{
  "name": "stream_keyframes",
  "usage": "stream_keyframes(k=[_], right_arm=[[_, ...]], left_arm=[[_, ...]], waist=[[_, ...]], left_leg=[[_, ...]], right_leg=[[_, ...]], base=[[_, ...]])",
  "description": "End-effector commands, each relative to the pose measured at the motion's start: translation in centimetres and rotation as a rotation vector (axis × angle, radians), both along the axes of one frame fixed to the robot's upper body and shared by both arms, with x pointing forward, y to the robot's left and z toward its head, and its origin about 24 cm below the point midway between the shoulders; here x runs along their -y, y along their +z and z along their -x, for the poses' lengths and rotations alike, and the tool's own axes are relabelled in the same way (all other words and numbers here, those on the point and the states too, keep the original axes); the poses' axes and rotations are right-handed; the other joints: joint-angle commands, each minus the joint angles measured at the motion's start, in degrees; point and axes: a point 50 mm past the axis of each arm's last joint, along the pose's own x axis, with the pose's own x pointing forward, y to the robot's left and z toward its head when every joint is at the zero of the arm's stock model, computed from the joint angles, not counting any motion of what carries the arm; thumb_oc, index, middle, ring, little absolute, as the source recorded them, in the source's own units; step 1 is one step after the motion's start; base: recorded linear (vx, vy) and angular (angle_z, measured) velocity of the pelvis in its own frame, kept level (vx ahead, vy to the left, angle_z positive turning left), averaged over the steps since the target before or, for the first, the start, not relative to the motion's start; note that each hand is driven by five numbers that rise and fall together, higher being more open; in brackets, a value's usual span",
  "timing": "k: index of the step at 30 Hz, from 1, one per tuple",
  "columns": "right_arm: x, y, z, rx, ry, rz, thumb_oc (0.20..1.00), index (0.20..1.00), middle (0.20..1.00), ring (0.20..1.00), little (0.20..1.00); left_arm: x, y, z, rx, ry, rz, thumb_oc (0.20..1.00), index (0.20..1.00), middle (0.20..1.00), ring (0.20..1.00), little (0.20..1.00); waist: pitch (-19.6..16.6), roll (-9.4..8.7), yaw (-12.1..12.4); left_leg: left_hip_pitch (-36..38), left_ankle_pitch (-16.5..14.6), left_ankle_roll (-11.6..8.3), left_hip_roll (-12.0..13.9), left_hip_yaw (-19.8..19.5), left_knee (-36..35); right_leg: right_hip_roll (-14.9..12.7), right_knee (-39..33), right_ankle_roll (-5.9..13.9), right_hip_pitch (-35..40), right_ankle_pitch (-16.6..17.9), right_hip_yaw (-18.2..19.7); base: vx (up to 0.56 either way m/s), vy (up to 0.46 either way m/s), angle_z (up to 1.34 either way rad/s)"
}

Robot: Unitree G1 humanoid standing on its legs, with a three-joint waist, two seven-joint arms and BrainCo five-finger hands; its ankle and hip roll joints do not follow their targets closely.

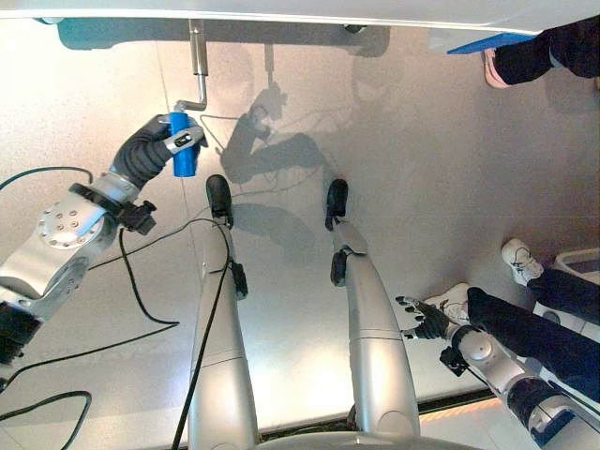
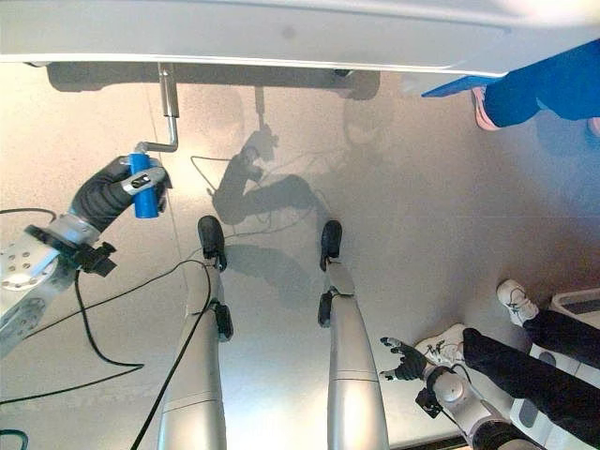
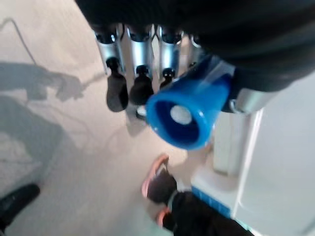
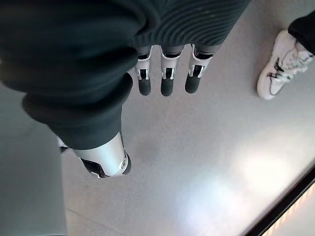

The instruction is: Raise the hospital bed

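My left hand [image 1: 161, 142] clasps the blue cylindrical plastic crank handle [image 1: 183, 148], axis roughly perpendicular to the bed edge [image 1: 281, 13]; my right hand [image 1: 424, 320] hangs relaxed, well apart.

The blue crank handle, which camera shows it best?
The left eye view: the blue crank handle shows whole in the left hand, joined to the metal crank. The right eye view shows the same, smaller. The left wrist view gives its end, fingers behind.

You are looking at a hospital-like test room with a smooth grey floor [image 1: 422, 159]. A white bed frame [image 2: 300, 33] with a crank [image 1: 198, 75] spans its far edge, and people in sneakers [image 1: 521, 261] stand by.
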Motion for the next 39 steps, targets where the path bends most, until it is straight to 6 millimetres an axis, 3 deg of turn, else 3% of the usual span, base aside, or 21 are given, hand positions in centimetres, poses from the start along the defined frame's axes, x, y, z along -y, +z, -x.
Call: stream_keyframes(k=[1, 15, 23, 24, 32, 39], right_arm=[[2.7, -1.5, 4.4, -0.115, -0.016, 0.054, 1.0, 1.0, 1.0, 1.0, 1.0], [2.1, -0.9, 3.0, -0.084, -0.008, 0.042, 1.0, 1.0, 1.0, 1.0, 1.0], [1.6, -0.6, 2.2, -0.075, 0.004, 0.029, 1.0, 1.0, 1.0, 1.0, 1.0], [1.4, -0.4, 1.8, -0.071, 0.016, 0.036, 1.0, 1.0, 1.0, 1.0, 1.0], [0.1, -0.2, 1.1, -0.057, 0.038, -0.008, 1.0, 1.0, 1.0, 1.0, 1.0], [-1.0, 0.2, 0.6, -0.035, 0.056, -0.055, 1.0, 1.0, 1.0, 1.0, 1.0]], left_arm=[[-0.6, 2.3, 1.7, 0.196, 0.003, 0.018, 0.2, 0.2, 0.2, 0.2, 0.2], [-5.7, 0.1, 0.6, 0.177, 0.307, 0.128, 0.2, 0.2, 0.2, 0.2, 0.2], [-7.4, 1.4, -1.8, 0.196, 0.437, 0.151, 0.2, 0.2, 0.2, 0.2, 0.2], [-8.0, 2.5, -2.9, 0.202, 0.488, 0.154, 0.2, 0.2, 0.2, 0.2, 0.2], [-8.8, 3.6, -6.1, 0.139, 0.62, 0.143, 0.2, 0.2, 0.2, 0.2, 0.2], [-9.2, 3.9, -7.7, 0.081, 0.73, 0.113, 0.2, 0.2, 0.2, 0.2, 0.2]], waist=[[-1.1, 1.96, -0.9], [-1.1, 0.08, -0.8], [-1.1, -1.8, -2.4], [-1.1, -2.72, -3.5], [-1.1, -4.84, -5.9], [-1.1, -6.16, -7.3]], left_leg=[[-1.3, -7.9, 2.04, -2.8, 0.6, 7.0], [-3.1, -10.5, 2.89, -3.6, 0.1, 10.6], [-5.3, -13.0, 3.15, -3.7, 0.2, 14.1], [-6.6, -14.2, 3.34, -3.5, 0.4, 15.9], [-9.2, -17.8, 3.59, -2.8, 0.7, 22.0], [-10.3, -19.8, 3.91, -2.3, 1.0, 24.5]], right_leg=[[1.7, -12.0, 1.09, 3.3, 6.5, -3.4], [1.1, -14.8, 1.87, 5.3, 7.3, -3.4], [1.1, -16.8, 2.56, 5.4, 8.4, -2.6], [1.1, -17.6, 2.84, 5.2, 9.0, -2.1], [1.8, -17.9, 3.18, 3.5, 9.4, -0.5], [2.4, -18.1, 3.18, 1.7, 9.3, 0.6]], base=[[0.0, 0.02, 0.03], [0.01, 0.054, 0.03], [0.01, 0.047, -0.05], [0.0, 0.059, 0.05], [0.02, 0.057, -0.04], [0.02, 0.012, -0.1]])
